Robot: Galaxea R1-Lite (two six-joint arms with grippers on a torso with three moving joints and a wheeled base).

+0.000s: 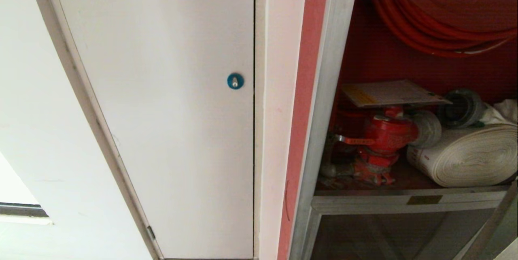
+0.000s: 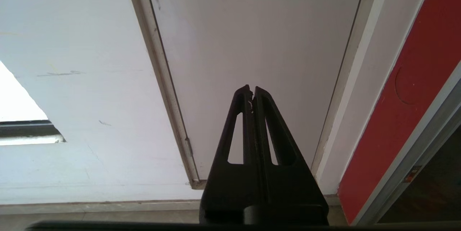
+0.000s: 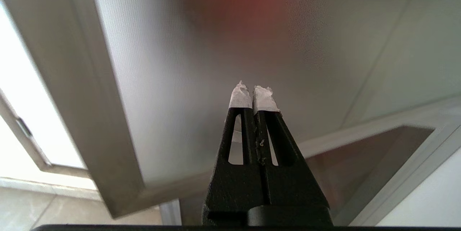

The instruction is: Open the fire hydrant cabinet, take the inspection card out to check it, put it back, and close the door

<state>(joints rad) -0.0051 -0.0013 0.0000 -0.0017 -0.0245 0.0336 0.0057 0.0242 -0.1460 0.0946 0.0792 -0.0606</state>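
Fingers first: we see the right gripper [image 3: 253, 92] with its white-taped tips pressed together on nothing, pointing at the door [image 3: 223, 62], a frosted, tinted glass pane in a silver metal frame. The door stands swung out, its frame edge running slantwise past the tips with bright daylight beyond it. The left gripper [image 2: 251, 91] is pinched together too, empty, hanging in front of the plain white panel [image 1: 162, 110] with the blue round lock [image 1: 235, 81], well clear of the work.

From the head view, neither arm shows. We have the fire hydrant cabinet [image 1: 323, 90] wide open on the right, silver upright post beside a red strip, deep red inside. The inspection card [image 1: 390, 93] lies flat on top of the red valve [image 1: 382, 138], a thin pale rectangle with a yellow patch at its near left corner, overhanging the valve on both sides. Open space sits above the card, up to the red hose reel [image 1: 441, 21] coiled overhead. Just right of the valve lies the white rolled hose [image 1: 469, 158] on the cabinet's shelf, with a grey coupling [image 1: 463, 108] behind it. Below the shelf edge, the lower compartment is dark and we cannot tell what it holds.
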